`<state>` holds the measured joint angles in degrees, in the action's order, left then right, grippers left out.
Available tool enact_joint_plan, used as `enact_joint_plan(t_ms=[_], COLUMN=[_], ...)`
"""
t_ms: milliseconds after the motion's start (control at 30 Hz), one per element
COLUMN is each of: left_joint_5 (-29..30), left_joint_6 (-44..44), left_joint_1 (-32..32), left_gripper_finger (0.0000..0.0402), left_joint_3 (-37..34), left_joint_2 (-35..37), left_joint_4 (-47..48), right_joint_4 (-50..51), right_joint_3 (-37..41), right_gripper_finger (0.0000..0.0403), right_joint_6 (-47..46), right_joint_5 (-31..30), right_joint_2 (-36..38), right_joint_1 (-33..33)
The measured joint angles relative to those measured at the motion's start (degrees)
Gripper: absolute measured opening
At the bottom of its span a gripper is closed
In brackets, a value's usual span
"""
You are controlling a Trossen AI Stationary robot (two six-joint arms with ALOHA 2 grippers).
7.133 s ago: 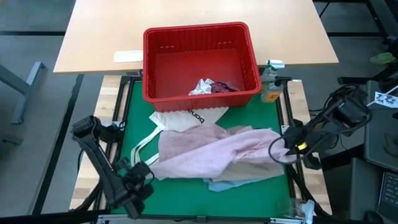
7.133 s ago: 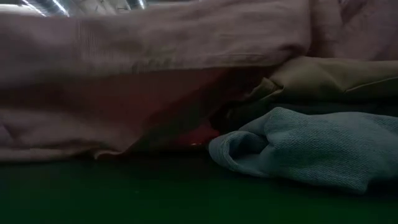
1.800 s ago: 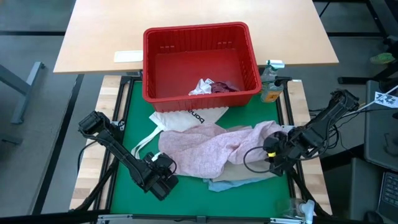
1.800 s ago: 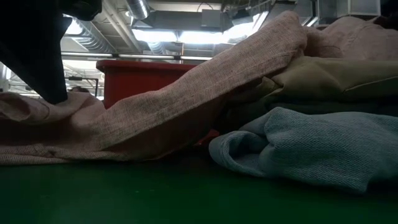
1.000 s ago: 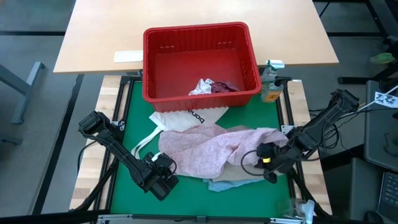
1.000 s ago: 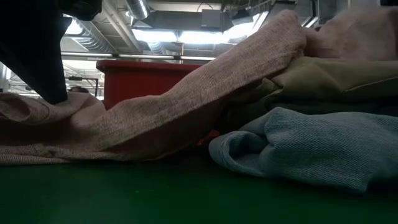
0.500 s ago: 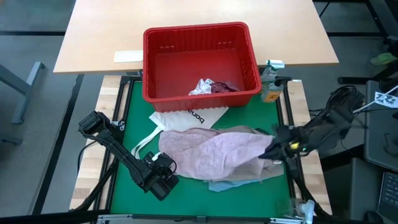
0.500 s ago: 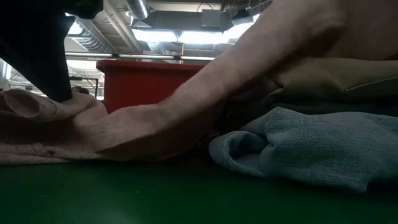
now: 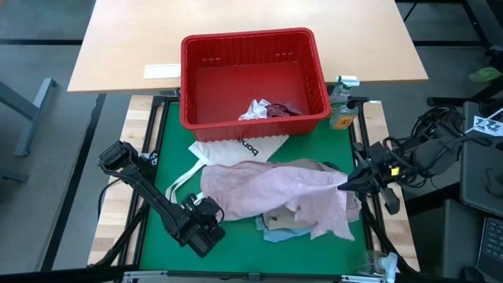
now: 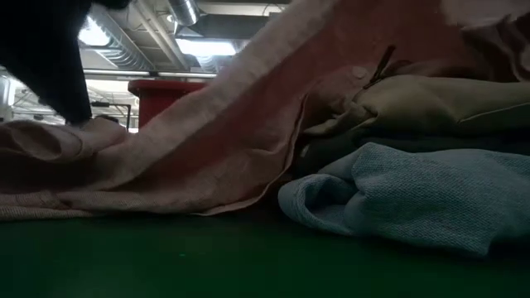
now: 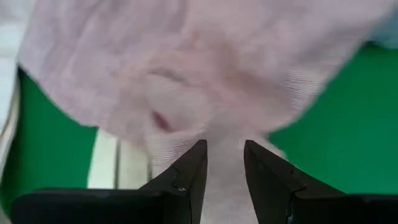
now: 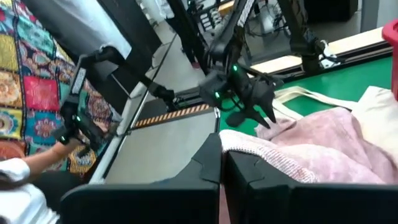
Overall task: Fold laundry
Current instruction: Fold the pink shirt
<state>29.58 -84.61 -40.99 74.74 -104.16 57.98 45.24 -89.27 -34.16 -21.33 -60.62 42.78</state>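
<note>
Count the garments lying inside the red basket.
2: a small white piece and a maroon piece, side by side on the basket floor by its near wall. More may hide beneath.

A green mat covers the worktop, edged by pale wooden boards on both sides. Beyond it stands a light wooden table with a small white slip lying on it. The floor around is dark grey. From table height, an open ceiling shows with a silver duct and bright strip lights. The right wrist camera catches a patterned, many-coloured hanging (patchwork-like) along one side, and a person's white sleeve low in the corner.
</note>
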Motion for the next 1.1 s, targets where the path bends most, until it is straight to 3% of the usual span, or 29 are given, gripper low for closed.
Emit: enact_joint_plan(t_ms=[267,733,1100], left_joint_5=[-0.1,-0.2,-1.7], left_joint_6=[7.5,12.2,22.2], left_joint_1=[-2.0,-1.5,2.3], left_gripper_finger=[0.0101,0.0101,0.0101], left_joint_3=[6.8,6.9,6.9], left_joint_2=[0.1,0.0,0.0], left_joint_4=[-2.5,-4.1,-8.2], right_joint_4=[1.6,1.6,1.6], right_joint_3=[0.0,0.0,0.0], right_gripper_finger=[0.0001,0.0001,0.0002], right_joint_6=[-0.2,-0.3,-0.3], right_joint_5=[1.0,2.6,4.5], right_joint_2=[-0.8,-1.2,-1.2], right_joint_1=[0.0,0.0,0.0])
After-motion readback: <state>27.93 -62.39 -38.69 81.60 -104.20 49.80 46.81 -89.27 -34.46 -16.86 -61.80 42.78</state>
